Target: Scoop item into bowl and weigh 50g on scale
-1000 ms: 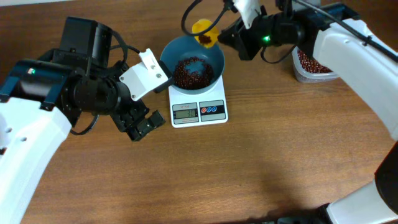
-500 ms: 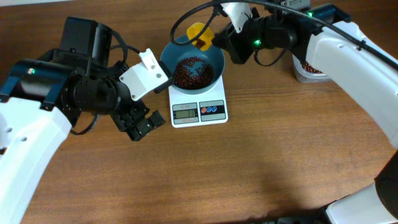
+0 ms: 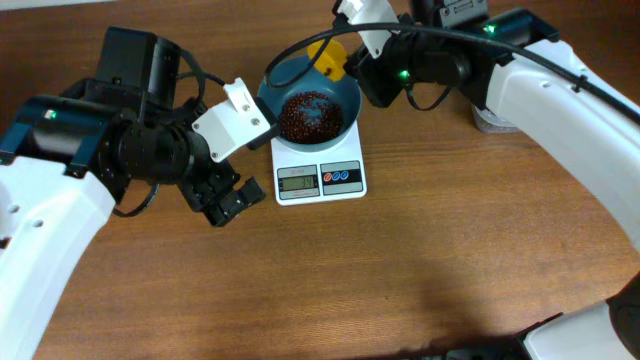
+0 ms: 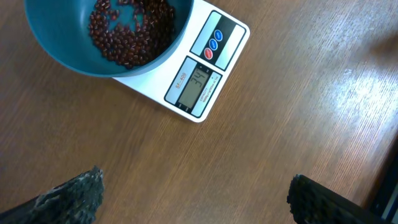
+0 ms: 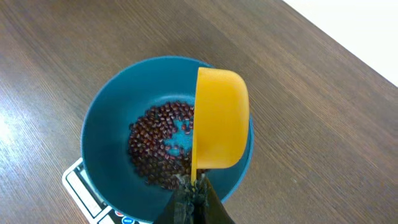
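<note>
The teal-blue bowl (image 3: 290, 82) stands on the white scale (image 3: 345, 186) and holds a heap of red-brown beans (image 3: 309, 115). The bowl (image 5: 106, 118) and beans (image 5: 152, 146) also show in the right wrist view, and in the left wrist view the bowl (image 4: 56, 50) sits above the scale (image 4: 205, 74). My right gripper (image 5: 194, 190) is shut on the handle of a yellow scoop (image 5: 221, 118), tipped on its side over the bowl's far rim. The scoop also shows overhead (image 3: 326, 55). My left gripper (image 3: 228, 203) is open and empty over the table left of the scale.
A clear plastic tub (image 3: 487, 122) sits at the back right, mostly hidden behind my right arm. The scale's display (image 4: 196, 87) is lit and reads 34.
My right gripper has turned the yellow scoop a little, still over the bowl's far rim. More beans lie in the bowl. The left arm has not moved.
</note>
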`<state>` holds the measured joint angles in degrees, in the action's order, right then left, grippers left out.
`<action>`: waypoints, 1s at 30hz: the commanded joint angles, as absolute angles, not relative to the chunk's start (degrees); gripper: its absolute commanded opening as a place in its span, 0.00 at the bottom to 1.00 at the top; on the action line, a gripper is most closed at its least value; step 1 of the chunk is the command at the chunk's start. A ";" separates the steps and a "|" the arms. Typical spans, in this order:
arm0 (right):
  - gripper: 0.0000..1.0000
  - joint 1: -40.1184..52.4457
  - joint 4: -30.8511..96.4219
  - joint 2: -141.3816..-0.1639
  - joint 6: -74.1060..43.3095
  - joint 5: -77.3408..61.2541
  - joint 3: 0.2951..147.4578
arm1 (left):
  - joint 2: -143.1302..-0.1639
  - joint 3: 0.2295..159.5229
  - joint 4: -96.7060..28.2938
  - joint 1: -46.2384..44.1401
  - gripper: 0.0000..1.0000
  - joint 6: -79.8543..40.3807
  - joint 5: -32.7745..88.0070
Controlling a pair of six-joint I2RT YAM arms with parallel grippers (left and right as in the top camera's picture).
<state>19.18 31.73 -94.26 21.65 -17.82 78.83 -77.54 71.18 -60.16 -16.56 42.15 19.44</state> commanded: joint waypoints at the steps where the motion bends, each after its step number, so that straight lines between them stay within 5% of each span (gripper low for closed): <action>1: 0.04 19.84 32.86 -92.99 22.09 -15.05 79.90 | -77.78 72.16 -60.10 -16.73 0.99 41.23 19.68; 4: 0.04 20.75 29.56 -91.83 22.09 -20.93 80.42 | -77.78 72.16 -60.07 -16.73 0.99 41.23 19.68; 10: 0.04 20.18 29.45 -89.45 22.11 -8.32 80.84 | -77.78 72.16 -60.07 -16.73 0.99 41.23 19.68; 18: 0.04 2.70 38.72 -85.08 22.28 10.66 80.79 | -77.78 72.16 -60.07 -16.73 0.99 41.23 19.68; 23: 0.04 -8.64 48.34 -88.03 22.04 9.89 80.79 | -77.78 72.16 -60.07 -16.73 0.99 41.23 19.68; 30: 0.04 -10.52 50.65 -97.51 22.04 1.69 80.79 | -77.78 72.16 -60.10 -16.73 0.99 41.23 19.68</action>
